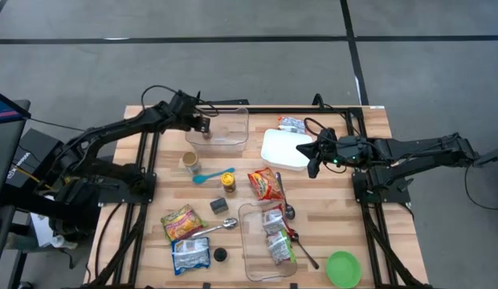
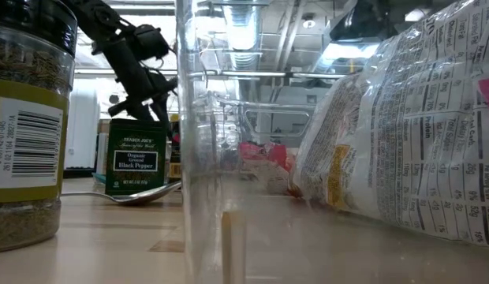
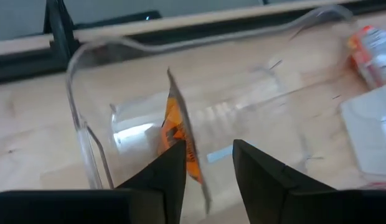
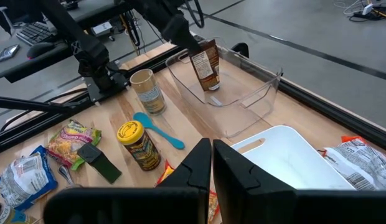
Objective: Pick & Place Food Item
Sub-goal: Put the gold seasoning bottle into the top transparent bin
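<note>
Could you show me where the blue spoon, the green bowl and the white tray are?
blue spoon [image 1: 202,178]: high view, on the round scoop end.
green bowl [image 1: 343,269]: high view, on the middle of its inside.
white tray [image 1: 283,149]: high view, on the flat bare floor of the tray.

- Two black jointed arms, left arm [image 1: 112,132] and right arm [image 1: 418,149], stand on black bases.
- Black cables loop along both.
- Fingers [image 3: 162,177] dark, wedge-shaped.

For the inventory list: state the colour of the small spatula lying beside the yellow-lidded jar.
Light blue. The spatula shows best in the right wrist view, beside the jar.
</note>
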`<state>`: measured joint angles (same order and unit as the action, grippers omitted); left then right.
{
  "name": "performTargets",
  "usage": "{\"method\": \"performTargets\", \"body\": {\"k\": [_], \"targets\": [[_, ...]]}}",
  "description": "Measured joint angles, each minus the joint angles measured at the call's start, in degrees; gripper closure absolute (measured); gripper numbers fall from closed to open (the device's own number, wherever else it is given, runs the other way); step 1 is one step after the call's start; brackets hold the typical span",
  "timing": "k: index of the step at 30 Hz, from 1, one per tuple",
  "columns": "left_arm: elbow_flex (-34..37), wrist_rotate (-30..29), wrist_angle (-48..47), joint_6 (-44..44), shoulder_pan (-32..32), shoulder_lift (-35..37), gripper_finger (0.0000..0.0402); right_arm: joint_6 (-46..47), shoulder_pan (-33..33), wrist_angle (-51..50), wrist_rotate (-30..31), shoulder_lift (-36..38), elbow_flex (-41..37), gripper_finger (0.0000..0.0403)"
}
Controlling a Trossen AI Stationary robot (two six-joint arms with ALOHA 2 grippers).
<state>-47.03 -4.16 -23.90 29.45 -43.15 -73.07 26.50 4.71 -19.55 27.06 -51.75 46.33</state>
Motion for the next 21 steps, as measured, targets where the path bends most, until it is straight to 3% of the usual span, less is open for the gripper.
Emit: {"method": "performTargets", "body": {"k": [12, 21], "targets": [[0.0, -0.1, -0.1, 0.0, 2.2, 14.5, 0.0286, 0.0, 0.0, 0.0, 0.0, 0.0, 0.0, 0.0392], [0.0, -0.1, -0.1, 0.0, 11.2, 23.5, 0.0292, 0.0, 0.0, 0.0, 0.0, 0.0, 0.0, 0.0392]]}}
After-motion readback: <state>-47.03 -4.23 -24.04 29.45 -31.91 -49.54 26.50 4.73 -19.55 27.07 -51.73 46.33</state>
